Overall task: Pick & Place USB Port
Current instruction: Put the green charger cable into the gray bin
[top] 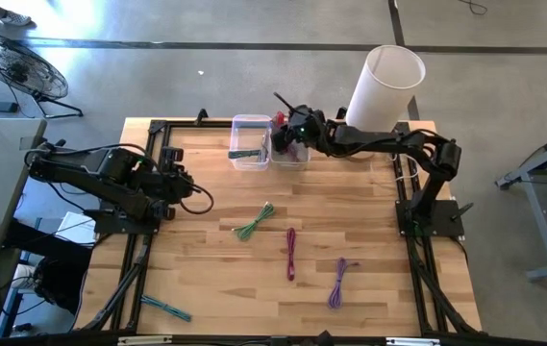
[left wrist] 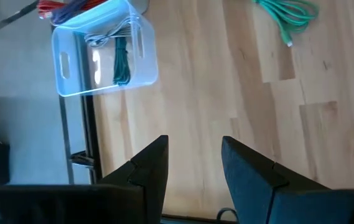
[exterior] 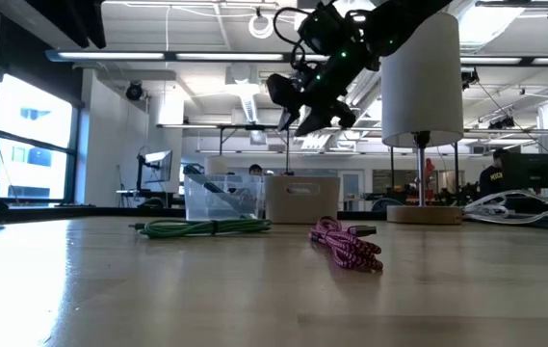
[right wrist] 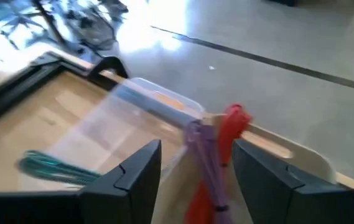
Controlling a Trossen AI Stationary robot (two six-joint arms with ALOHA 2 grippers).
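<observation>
Two small bins stand at the far edge: a clear one [top: 251, 141] holding a dark green cable [left wrist: 121, 62], and beside it another [top: 292, 152] with a red cable [right wrist: 231, 127] and a purple cable [right wrist: 203, 155]. My right gripper [right wrist: 196, 149] hangs open above this second bin. The purple cable shows between its fingers, narrower than the gap. Loose cables lie on the table: green [top: 254, 223], magenta [top: 291, 252] and purple [top: 338, 282]. My left gripper [left wrist: 194, 146] waits open at the left side with nothing between its fingers.
A tall white cylinder [top: 385, 86] on a round base stands at the far right, close behind my right arm. A teal cable [top: 165, 308] lies near the front left corner. Black frame rails [top: 138, 259] run along the table's left and right sides.
</observation>
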